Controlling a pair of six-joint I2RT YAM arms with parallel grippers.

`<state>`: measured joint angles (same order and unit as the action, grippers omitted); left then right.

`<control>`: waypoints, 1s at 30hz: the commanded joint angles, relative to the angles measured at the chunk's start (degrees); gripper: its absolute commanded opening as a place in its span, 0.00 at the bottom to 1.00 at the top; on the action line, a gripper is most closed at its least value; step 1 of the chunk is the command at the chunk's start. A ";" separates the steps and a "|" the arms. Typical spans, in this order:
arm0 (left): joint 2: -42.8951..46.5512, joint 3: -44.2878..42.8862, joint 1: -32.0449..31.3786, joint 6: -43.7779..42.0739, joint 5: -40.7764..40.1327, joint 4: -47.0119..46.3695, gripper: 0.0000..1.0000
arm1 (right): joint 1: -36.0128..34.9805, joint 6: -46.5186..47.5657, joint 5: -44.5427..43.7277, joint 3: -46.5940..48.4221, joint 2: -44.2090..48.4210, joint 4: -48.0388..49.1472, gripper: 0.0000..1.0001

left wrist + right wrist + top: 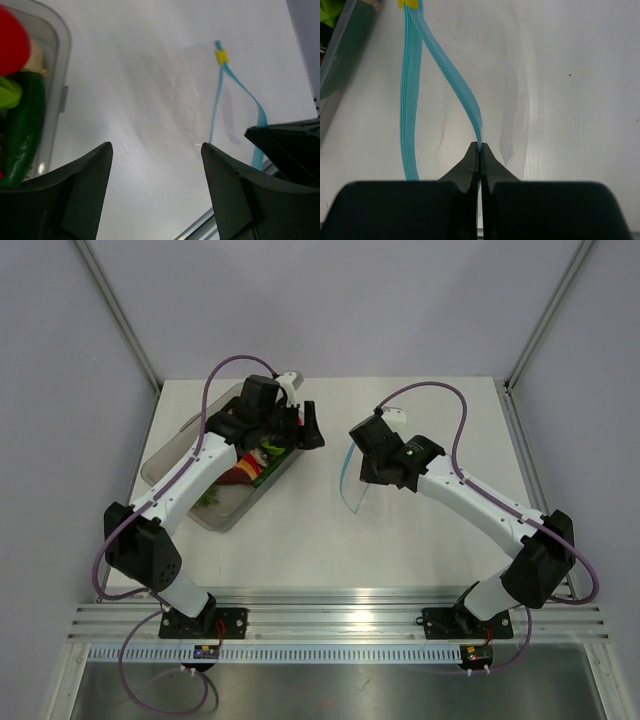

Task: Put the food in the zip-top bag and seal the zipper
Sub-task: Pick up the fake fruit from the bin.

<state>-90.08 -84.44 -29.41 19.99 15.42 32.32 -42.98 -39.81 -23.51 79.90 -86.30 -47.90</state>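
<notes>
White tabletop [400, 530] with grey walls around it, and above it the zip-top bag [495, 75] hangs from my right gripper, just right of centre in the overhead view, its mouth edge turned toward the tub. I can see the zipper [412, 100] split into two blue strips: one hangs fairly straight above the table, the other bows away from it, so the mouth stands partly open. They meet at a yellow slider [221, 56] at the far end.

My right gripper [480, 147] is pressed together on the bowed strip, pinching that one lip and nothing else. My left gripper [155, 150] hangs spread wide and empty above bare table, between the bag and the tub.

No food shows inside the bag. The food [250, 465] sits in the clear tub [62, 65] on the left; from the left wrist I make out a red piece [12, 40] and a long dark green one [25, 125] against the near wall.

I judge the step in hand is fetching the first piece. To do it well I would hold the right pinch steady and raise that lip a little, so the gap becomes a real opening. With the left I would take whichever piece lies on top, the red one by the look of it, carry it across the short gap, and enter between the strips well clear of the slider. I would release only once the piece is past the zipper, or it may roll back out.
</notes>
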 commanded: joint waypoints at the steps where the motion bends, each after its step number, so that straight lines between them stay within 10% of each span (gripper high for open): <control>1: -1.23 -2.83 4.35 0.93 0.14 1.69 0.77 | -0.44 1.05 -1.46 2.54 -0.97 0.52 0.00; 30: -33.13 -30.16 9.72 -5.22 -17.79 4.07 0.99 | -0.44 2.02 1.45 1.49 -1.24 2.99 0.00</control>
<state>-121.56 -111.04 -19.92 16.01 -1.10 38.44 -42.98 -38.35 -22.76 80.14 -88.38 -46.33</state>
